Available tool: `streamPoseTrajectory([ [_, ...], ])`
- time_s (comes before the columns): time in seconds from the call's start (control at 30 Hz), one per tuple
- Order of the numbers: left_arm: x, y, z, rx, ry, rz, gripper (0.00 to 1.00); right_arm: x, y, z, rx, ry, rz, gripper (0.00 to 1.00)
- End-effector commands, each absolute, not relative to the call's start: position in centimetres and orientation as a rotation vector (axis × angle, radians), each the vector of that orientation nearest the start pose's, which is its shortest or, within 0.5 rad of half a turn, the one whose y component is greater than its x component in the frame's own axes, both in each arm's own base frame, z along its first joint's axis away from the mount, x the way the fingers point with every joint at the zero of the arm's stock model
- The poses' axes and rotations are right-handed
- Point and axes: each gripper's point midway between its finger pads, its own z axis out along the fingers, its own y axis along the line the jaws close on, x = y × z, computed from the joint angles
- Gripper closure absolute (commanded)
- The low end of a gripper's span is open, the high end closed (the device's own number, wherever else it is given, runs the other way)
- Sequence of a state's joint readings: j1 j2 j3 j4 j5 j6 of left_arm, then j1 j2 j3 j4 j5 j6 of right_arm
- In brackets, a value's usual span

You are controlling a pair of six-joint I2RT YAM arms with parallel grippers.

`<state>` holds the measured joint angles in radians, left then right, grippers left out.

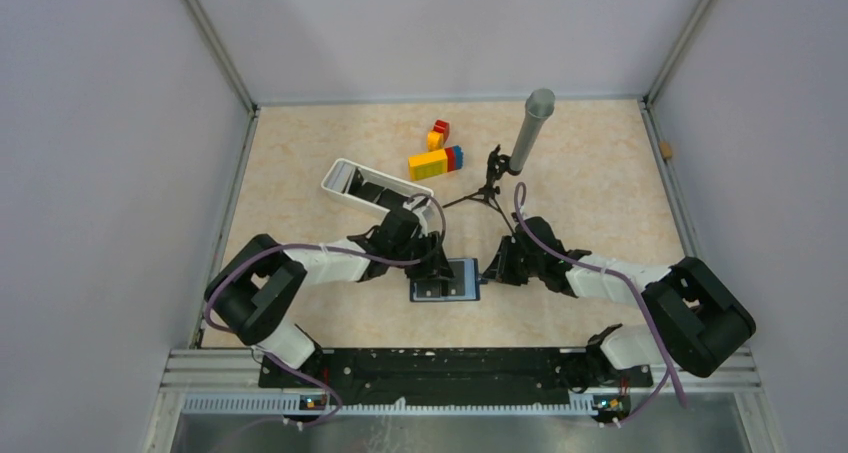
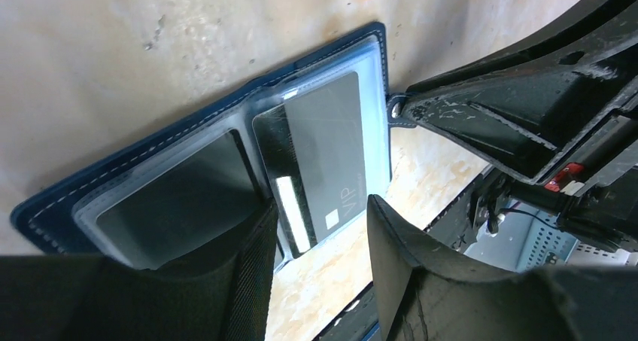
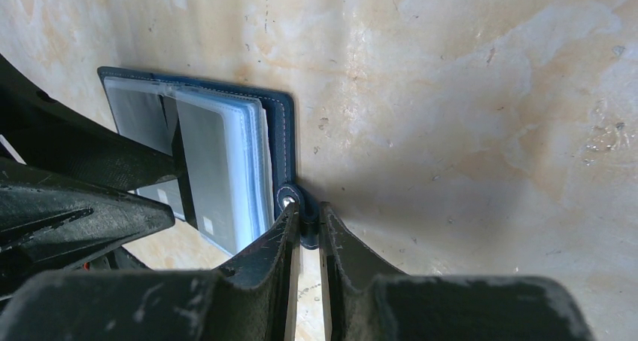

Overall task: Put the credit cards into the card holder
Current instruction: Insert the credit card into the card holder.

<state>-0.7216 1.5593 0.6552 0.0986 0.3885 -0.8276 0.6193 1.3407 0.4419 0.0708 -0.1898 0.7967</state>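
Quick status from my end. The card holder (image 1: 445,279) lies open flat on the table (image 1: 600,193), straight out at 12 o'clock from the gap between the two arm bases.

The right gripper (image 3: 307,209) comes in from the holder's 3 o'clock side, jaws squeezed nearly together on the little snap tab (image 3: 290,198). My read is that it's only there as an anchor, so the holder doesn't skate away when a card gets pushed in from the other side.

The left gripper (image 2: 322,202) sits at the holder's 10 o'clock in the top view. In its own camera the jaws stand partway apart with the near end of the VIP card (image 2: 320,156) between them. I honestly can't tell whether the pads are biting the card's edges or only straddling it. The card's far end looks tucked under the clear sleeve and its near end lies within the holder's edge, so I'd call this one all the way in, or very nearly. A second card (image 2: 180,198) seems to sit in the pocket beside it.

Off to the side, the white tray (image 1: 365,183) is at the holder's 10 o'clock, the toy blocks (image 1: 436,158) at 12 and the small tripod (image 1: 490,188) at 1.
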Motion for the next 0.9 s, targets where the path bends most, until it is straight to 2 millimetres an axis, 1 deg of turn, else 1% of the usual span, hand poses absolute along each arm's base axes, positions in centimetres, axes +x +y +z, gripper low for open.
streamPoseTrajectory([
  [0.0,21.1,-32.3,5.9,0.100,2.578,-1.163,0.51,21.4,22.5,2.1,0.126,2.560,0.805,0.87],
  [0.17,21.4,-33.5,7.0,0.119,2.552,-1.162,0.51,21.3,22.6,1.9,0.125,2.565,0.806,0.87],
  [0.27,21.4,-34.0,7.2,0.136,2.545,-1.169,0.50,21.4,22.6,2.0,0.128,2.561,0.804,0.87],
  [0.37,21.4,-34.0,7.3,0.146,2.543,-1.169,0.49,21.6,22.5,2.2,0.130,2.556,0.795,0.87],
  [0.43,21.8,-33.4,7.8,0.146,2.522,-1.129,0.46,21.7,22.4,2.4,0.135,2.552,0.785,0.87],
  [0.53,22.6,-32.3,9.3,0.150,2.476,-1.084,0.37,22.1,22.1,2.9,0.140,2.542,0.761,0.83],
  [0.57,22.9,-31.8,9.9,0.147,2.462,-1.074,0.33,22.1,22.0,3.0,0.135,2.546,0.743,0.80],
  [0.6,23.0,-31.1,10.2,0.142,2.460,-1.052,0.29,22.2,21.8,3.2,0.127,2.548,0.727,0.75],
  [0.7,23.7,-28.4,11.0,0.105,2.440,-0.961,0.16,22.8,21.8,4.5,0.088,2.519,0.708,0.56],
  [0.73,24.2,-27.2,11.2,0.068,2.429,-0.913,0.10,23.0,21.8,5.0,0.074,2.506,0.706,0.51],
  [0.8,24.6,-25.1,11.2,0.025,2.420,-0.851,0.04,23.3,21.8,6.5,0.041,2.468,0.711,0.45],
  [0.87,24.7,-23.0,10.7,-0.019,2.430,-0.808,0.01,23.4,22.0,8.0,-0.007,2.432,0.732,0.42],
])
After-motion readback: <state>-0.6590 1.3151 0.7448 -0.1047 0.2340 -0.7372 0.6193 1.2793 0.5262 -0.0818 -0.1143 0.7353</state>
